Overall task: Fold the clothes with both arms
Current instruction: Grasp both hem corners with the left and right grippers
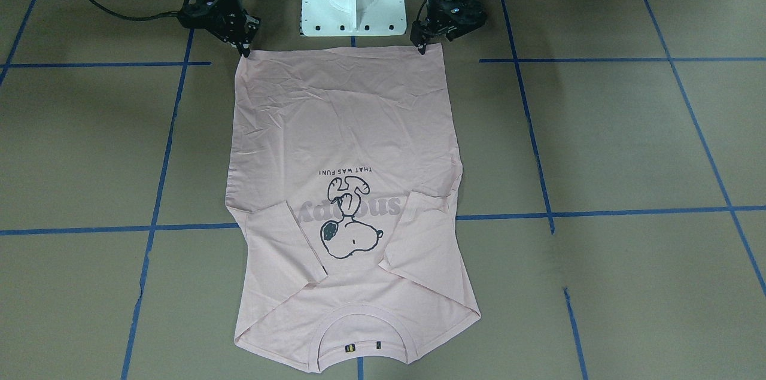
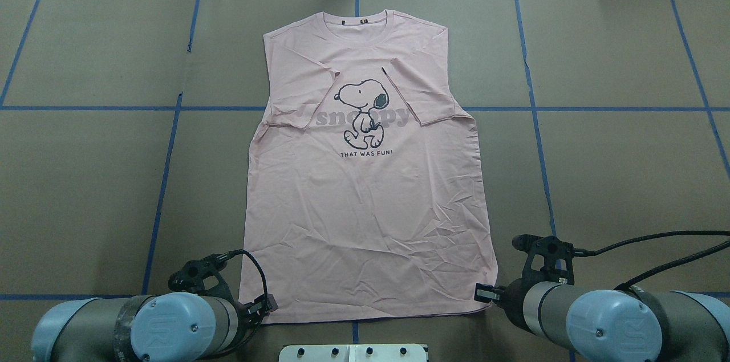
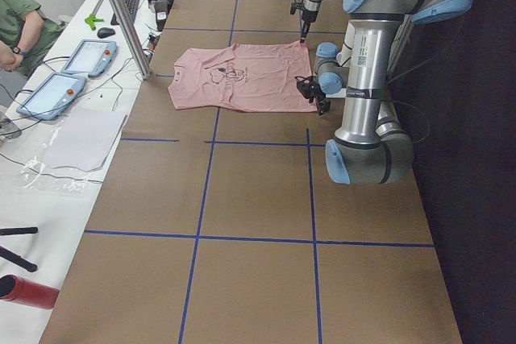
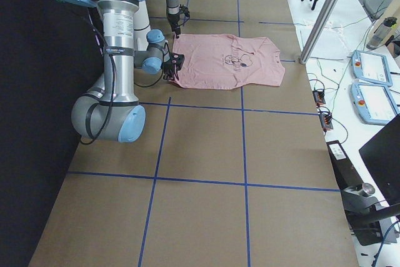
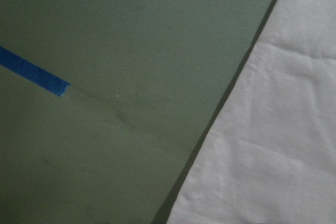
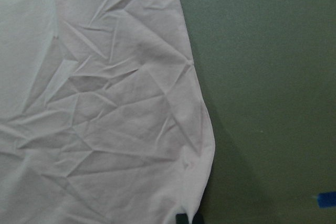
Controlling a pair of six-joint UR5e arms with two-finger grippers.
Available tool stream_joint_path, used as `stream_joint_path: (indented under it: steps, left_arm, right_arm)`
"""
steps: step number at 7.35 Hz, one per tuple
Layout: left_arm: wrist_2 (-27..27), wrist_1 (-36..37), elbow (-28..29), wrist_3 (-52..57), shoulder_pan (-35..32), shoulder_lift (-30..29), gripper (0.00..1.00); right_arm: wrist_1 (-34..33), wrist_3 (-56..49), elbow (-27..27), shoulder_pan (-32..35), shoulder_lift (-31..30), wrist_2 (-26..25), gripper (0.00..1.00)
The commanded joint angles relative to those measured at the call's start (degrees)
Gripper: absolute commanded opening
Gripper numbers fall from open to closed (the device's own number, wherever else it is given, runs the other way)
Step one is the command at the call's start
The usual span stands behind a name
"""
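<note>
The pink T-shirt, printed "snoopy" and "THAT WAS FUN!", lies flat in the middle of the bench, collar toward the far edge. The right gripper pinches a hem corner near the robot-side edge, and the left gripper, still open, is closing at the other.

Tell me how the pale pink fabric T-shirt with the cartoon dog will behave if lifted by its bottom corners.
The pale pink T-shirt will probably hang limp: it lies flat, full of creases. It looks thin, so it should sag between the left gripper and right gripper. Its folded-in sleeves may flop open.
</note>
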Motion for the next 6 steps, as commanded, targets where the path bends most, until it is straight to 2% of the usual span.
stream_joint_path:
  steps: [1,4,6]
  left_arm:
    - [0.1,0.1,-0.2,0.0,-0.2,-0.2,0.36]
    - [-0.1,0.1,-0.5,0.4,-1.1,-0.4,0.0]
    - [-0.4,0.1,-1.5,0.8,-1.4,-1.0,0.0]
  right_arm:
    - [0.0,0.0,0.0,0.1,0.0,0.0,0.0]
    - [0.1,0.0,0.0,0.1,0.0,0.1,0.0]
    - [0.1,0.0,0.5,0.2,-0.2,0.3,0.0]
